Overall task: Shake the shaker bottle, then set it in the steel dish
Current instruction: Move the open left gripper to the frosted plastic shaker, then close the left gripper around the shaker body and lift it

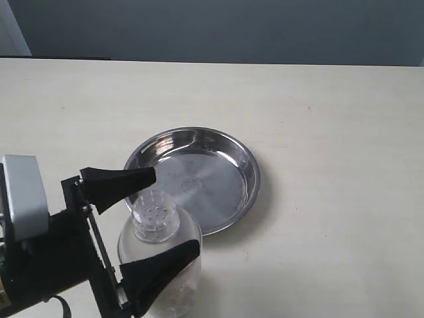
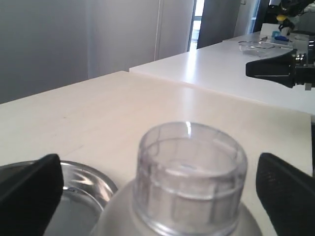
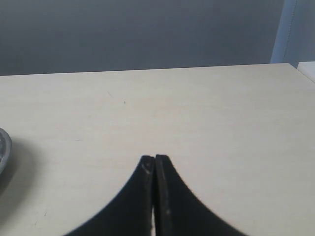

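The shaker bottle (image 1: 159, 248) stands upright on the table, just at the near rim of the steel dish (image 1: 199, 175); its perforated cap (image 1: 154, 215) faces up. My left gripper (image 1: 175, 212) is open, with one black finger on each side of the bottle's shoulder. The left wrist view shows the clear cap (image 2: 191, 172) between the two fingers (image 2: 29, 191), with a gap on the dish (image 2: 83, 184) side. My right gripper (image 3: 155, 158) is shut on nothing above bare table, and a sliver of the dish (image 3: 2, 147) shows at the picture's edge.
The table (image 1: 331, 119) is pale and bare around the dish. In the left wrist view a second white table (image 2: 221, 64) with small items stands beyond this one, and a black gripper tip (image 2: 275, 66) shows in front of it.
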Controlling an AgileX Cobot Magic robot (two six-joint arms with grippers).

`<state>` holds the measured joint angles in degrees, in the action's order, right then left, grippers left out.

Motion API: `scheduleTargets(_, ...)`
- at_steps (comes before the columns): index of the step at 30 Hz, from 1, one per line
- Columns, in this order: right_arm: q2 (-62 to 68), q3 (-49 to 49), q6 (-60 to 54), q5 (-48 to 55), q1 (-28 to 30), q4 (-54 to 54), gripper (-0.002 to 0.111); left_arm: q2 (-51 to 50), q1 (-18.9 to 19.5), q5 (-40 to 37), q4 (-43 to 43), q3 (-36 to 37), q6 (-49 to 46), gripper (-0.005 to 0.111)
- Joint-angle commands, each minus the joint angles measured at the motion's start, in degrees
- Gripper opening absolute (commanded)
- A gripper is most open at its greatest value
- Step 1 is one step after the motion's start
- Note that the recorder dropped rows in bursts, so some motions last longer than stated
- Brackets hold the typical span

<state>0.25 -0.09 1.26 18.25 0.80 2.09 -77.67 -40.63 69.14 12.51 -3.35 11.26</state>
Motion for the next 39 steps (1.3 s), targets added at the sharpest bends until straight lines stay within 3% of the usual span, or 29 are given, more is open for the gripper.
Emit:
scheduleTargets(1, -0.25, 0.09, -0.11, -0.67, -0.21, 0.10, -0.001, -3.73, -0.03, 0.82, -1.37, 0.48, -0.94, 0.104)
scheduleTargets(5, -0.25, 0.09, -0.11, -0.67, -0.21, 0.10, -0.001, -6.20, -0.03, 0.82, -1.75, 0.48, -1.24, 0.101)
scheduleTargets(9, -0.25, 0.09, -0.11, -0.67, -0.21, 0.10, -0.001, -7.27, -0.03, 0.82, 0.05, 0.48, -0.96, 0.085)
scheduleTargets(21, -0.25, 0.09, -0.11, -0.67, -0.21, 0.10, -0.001, -11.85, -0.03, 0.82, 0.99, 0.48, 0.50, 0.084)
scheduleTargets(24, -0.25, 0.09, -0.11, -0.67, -0.21, 0.10, -0.001, -11.01, -0.03, 0.82, 1.02, 0.48, -0.10, 0.090)
scheduleTargets(27, -0.25, 0.09, -0.11, -0.67, -0.21, 0.10, -0.001, -10.22, -0.03, 0.82, 1.02, 0.48, -1.70, 0.106)
scheduleTargets(39, -0.25, 0.09, -0.11, -0.67, -0.21, 0.10, -0.001, -15.54, -0.03, 0.82, 2.48, 0.48, -2.31, 0.106)
